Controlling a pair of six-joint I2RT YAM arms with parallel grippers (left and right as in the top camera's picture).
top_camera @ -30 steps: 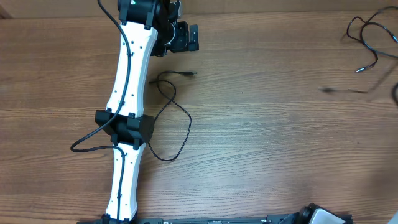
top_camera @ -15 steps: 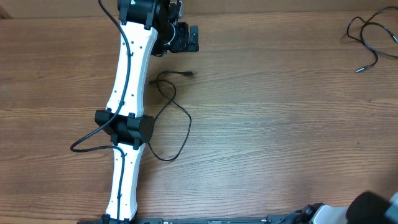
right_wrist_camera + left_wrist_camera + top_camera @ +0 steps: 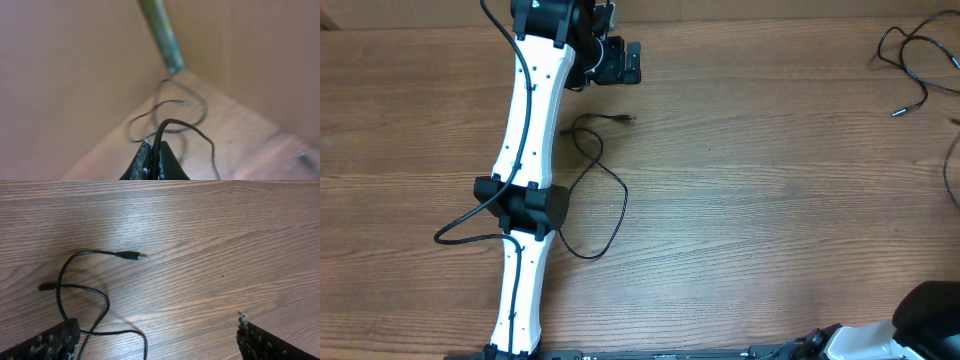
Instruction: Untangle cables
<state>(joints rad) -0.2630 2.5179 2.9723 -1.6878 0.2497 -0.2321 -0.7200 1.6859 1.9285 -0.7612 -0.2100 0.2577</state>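
Left end effector gapes wide over a cable left of centre on the table. Right end effector pinches another cable. Loose strands lie at upper right.

Left cable: one stretch is hidden under the left arm.
Left gripper fingers: only the tips show, cut off by the near edge.
Right cable: runs out at the right edge of the overhead view.
Right arm: only a dark part and a white part show, at the near right corner.
Right gripper: the tips are pressed together on the right cable, and the pinched piece is hidden.
Greenish rod: blurred, so I cannot tell what it is.
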